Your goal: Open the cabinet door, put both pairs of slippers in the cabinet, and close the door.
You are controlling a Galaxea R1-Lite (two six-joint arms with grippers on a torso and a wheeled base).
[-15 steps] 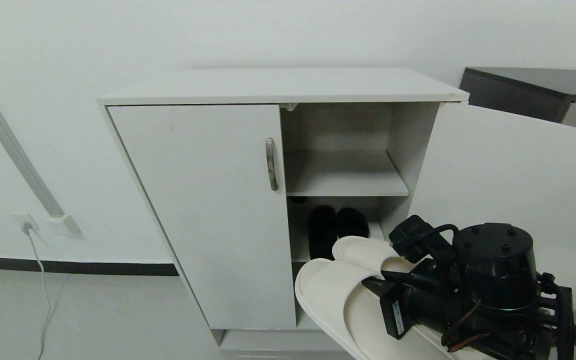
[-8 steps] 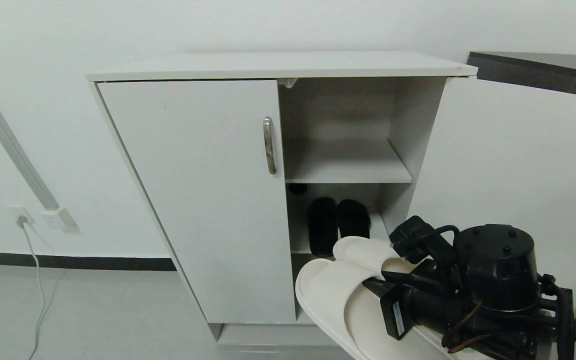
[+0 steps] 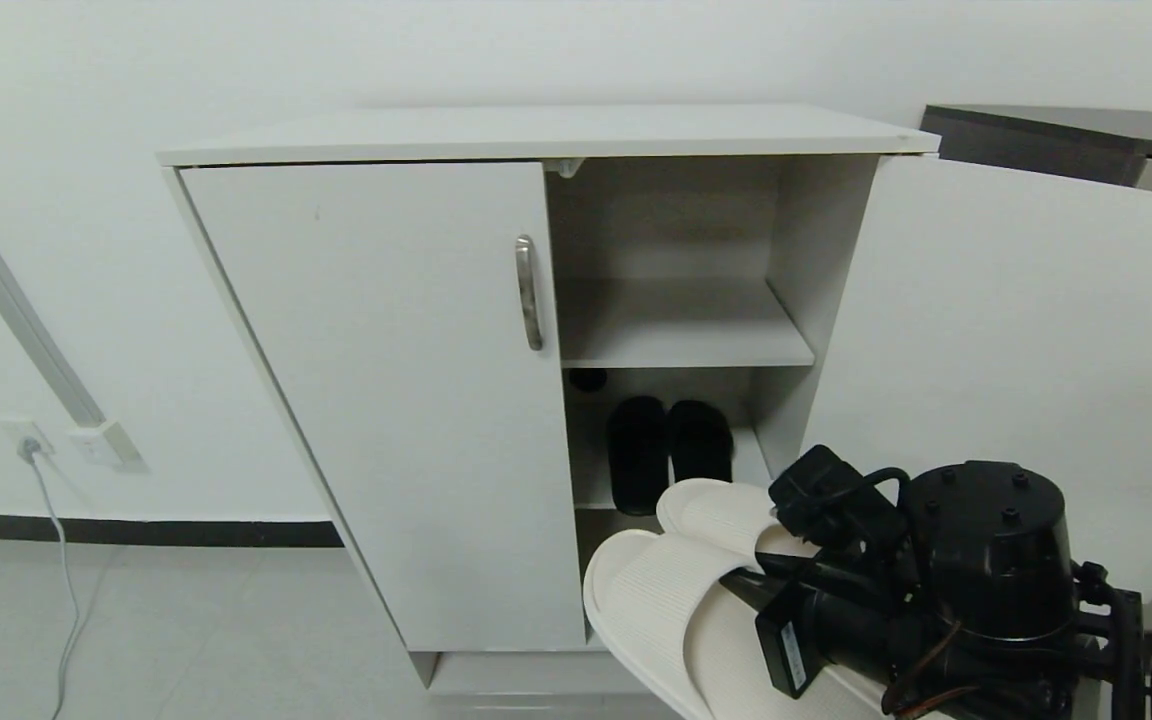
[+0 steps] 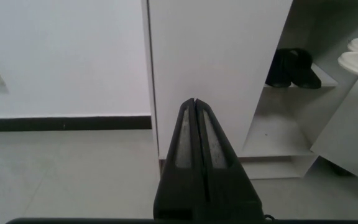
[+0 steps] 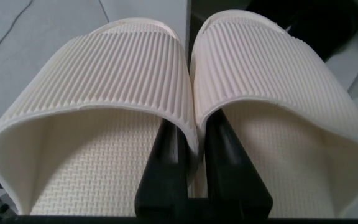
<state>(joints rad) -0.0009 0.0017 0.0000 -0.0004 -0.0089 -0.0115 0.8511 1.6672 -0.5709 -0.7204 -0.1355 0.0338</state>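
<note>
Door stands open beside the right gripper, black slippers shelved in the cabinet just ahead of it, so half done, I'd say. It pinches the white slippers by their inner walls, toes toward the opening; shelving them and shutting up remain. Meanwhile the left gripper is closed, empty.
</note>
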